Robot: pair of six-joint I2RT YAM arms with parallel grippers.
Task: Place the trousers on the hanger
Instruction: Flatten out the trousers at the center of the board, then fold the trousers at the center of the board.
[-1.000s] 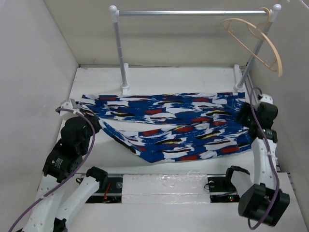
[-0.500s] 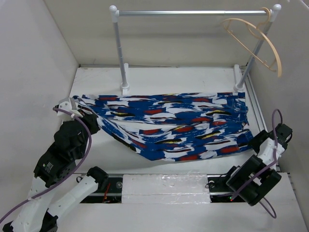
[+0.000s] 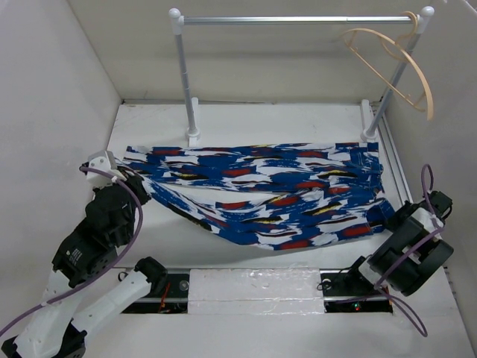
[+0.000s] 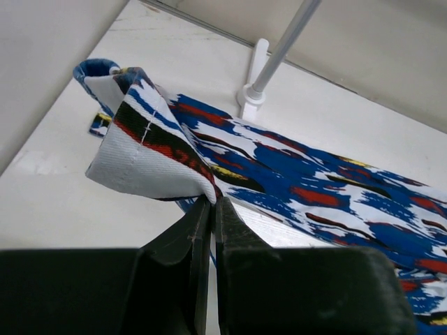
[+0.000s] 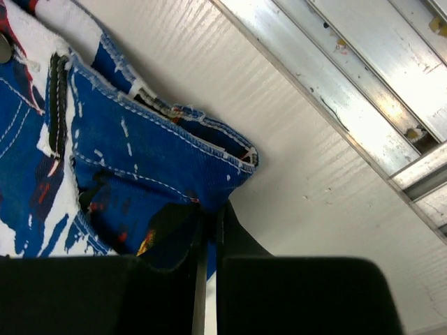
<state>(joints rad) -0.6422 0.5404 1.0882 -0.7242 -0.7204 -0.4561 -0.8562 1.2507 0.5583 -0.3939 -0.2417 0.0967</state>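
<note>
Drawn back toward the near edge since a second ago, right arm most. At left, left gripper (image 4: 211, 199) pinched on a cuff of trousers (image 3: 261, 198), stretched across table (image 3: 223, 119). At right, right gripper (image 5: 209, 209) pinched on waistband corner. Beyond, hanger (image 3: 426, 80) high on rail (image 3: 298, 20). Risk: thin pinches slipping under tension, cloth dropped.

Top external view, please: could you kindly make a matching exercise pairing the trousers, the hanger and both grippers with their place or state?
1. trousers
2. hanger
3. left gripper
4. right gripper

A. shut on the waistband end
B. hooked on the rail, at its right end
C. spread over the table
D. shut on the leg end

Pairs: 1-C, 2-B, 3-D, 4-A
</note>
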